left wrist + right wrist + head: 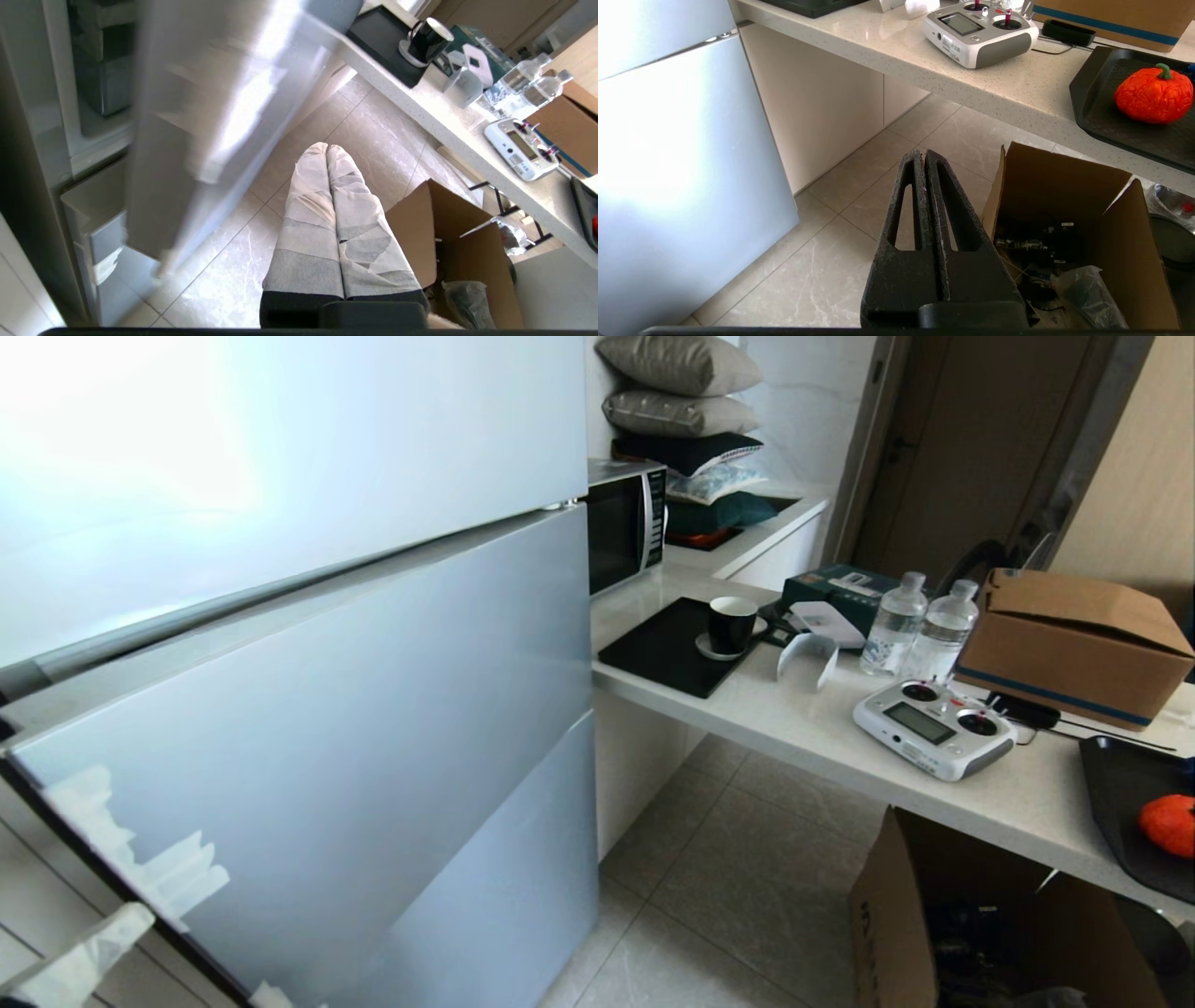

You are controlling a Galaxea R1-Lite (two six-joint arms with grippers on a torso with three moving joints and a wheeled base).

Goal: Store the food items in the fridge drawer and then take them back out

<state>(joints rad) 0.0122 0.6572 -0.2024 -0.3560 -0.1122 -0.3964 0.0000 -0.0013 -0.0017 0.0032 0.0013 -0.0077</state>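
One food item, an orange-red wrinkled round fruit [1153, 95] with a green stem, lies on a black tray [1106, 116] at the counter's right end, and also shows in the head view as the fruit [1169, 823]. The fridge drawer is in view at the left of the left wrist view. The fridge's middle door [327, 728] stands ajar, and that door [210, 116] is blurred in the left wrist view. My left gripper [327, 148], its fingers wrapped in white tape, is shut and empty above the floor beside that door. My right gripper [922, 154] is shut and empty, hanging over the floor tiles.
An open cardboard box [1069, 224] of clutter sits on the floor under the counter [822, 737]. On the counter stand a remote controller [934, 728], two water bottles [920, 625], a black mug [731, 623] on a dark tray, a brown box [1074, 644] and a microwave [625, 523].
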